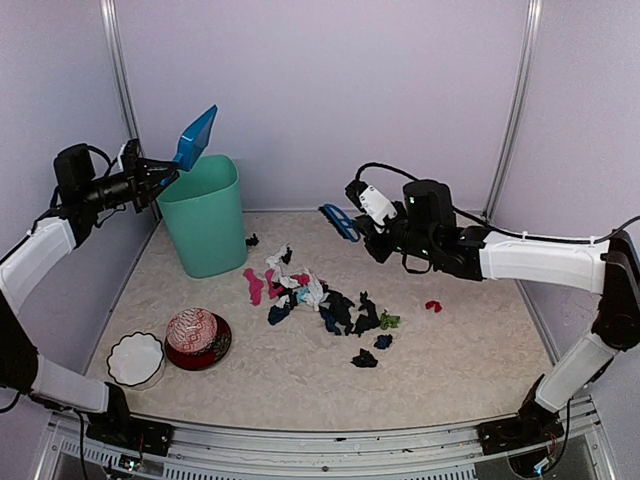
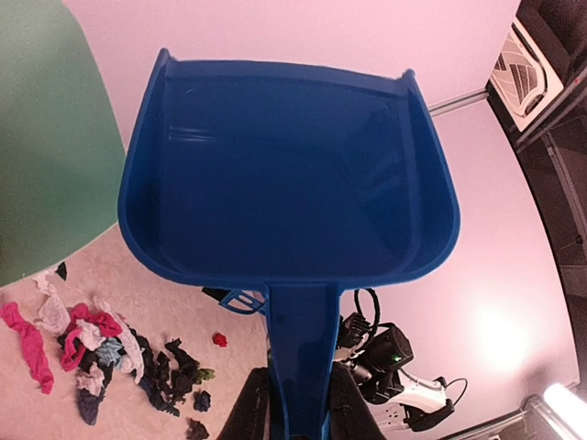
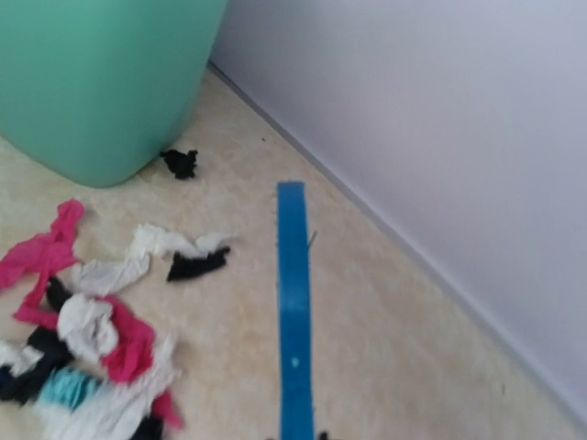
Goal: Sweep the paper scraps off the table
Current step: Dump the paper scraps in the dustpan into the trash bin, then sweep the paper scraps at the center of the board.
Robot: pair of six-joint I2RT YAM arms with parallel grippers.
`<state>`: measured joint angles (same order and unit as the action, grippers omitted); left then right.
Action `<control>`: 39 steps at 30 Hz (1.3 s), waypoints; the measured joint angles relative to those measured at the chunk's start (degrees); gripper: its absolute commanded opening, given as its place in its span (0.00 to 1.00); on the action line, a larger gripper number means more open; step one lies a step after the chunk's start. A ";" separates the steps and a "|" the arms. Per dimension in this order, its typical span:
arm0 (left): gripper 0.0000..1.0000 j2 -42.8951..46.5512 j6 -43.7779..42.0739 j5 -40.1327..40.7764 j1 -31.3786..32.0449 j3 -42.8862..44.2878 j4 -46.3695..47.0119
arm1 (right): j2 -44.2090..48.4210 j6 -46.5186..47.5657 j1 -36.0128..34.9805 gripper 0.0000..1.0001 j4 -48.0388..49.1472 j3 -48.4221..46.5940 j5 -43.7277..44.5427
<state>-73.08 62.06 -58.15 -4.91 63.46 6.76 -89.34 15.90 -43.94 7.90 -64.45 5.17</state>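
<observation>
Progress: early, by my reading. Nearly all the paper scraps [image 1: 318,298] lie loose on the worktop [image 1: 470,350], a scattered heap at frame centre in the top view. Strays: one black bit at the foot of the green bin [image 1: 205,215], one red bit right of centre.

Dustpan [image 1: 196,137] is held tilted above the bin, upper left. Its tray looks empty in the left wrist view. Left claw [image 1: 163,178] pinches the dustpan handle. Right claw [image 1: 368,228] is pressed onto the blue brush [image 1: 340,222], upper centre, beyond the heap.

Scraps: small, crumpled, mostly black; some pink, white, teal, green. Probably light and prone to scatter.

Remaining: gather heap, collect strays, tip into bin.
</observation>
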 measured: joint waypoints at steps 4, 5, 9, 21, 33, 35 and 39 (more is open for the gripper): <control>0.00 2.36 -3.69 0.33 -0.85 -0.07 -2.54 | -7.41 5.51 0.07 0.00 1.31 -6.38 -2.03; 0.00 2.82 -5.57 0.59 -0.92 0.07 -4.33 | -9.38 7.13 0.11 0.00 1.51 -8.26 -2.67; 0.00 3.58 -13.94 3.41 -0.92 1.92 -12.59 | -17.84 13.05 0.48 0.00 2.01 -16.79 -4.59; 0.00 8.35 -33.83 19.74 1.62 6.08 -29.03 | -37.27 29.46 2.73 0.00 1.33 -38.42 -11.15; 0.00 12.22 -42.03 34.91 5.42 4.00 -31.23 | -46.71 37.90 8.81 0.00 -1.18 -51.04 -21.11; 0.00 13.05 -42.66 36.24 5.53 3.52 -31.10 | -48.41 38.58 9.55 0.00 -0.98 -52.33 -22.25; 0.00 14.14 -43.15 38.03 5.75 3.26 -30.73 | -53.22 39.50 9.97 0.00 -0.61 -57.09 -24.24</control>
<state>-58.94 18.92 -20.12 0.84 66.72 -23.97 -142.56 55.40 -33.98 7.29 -121.54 -19.07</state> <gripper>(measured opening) 0.149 0.042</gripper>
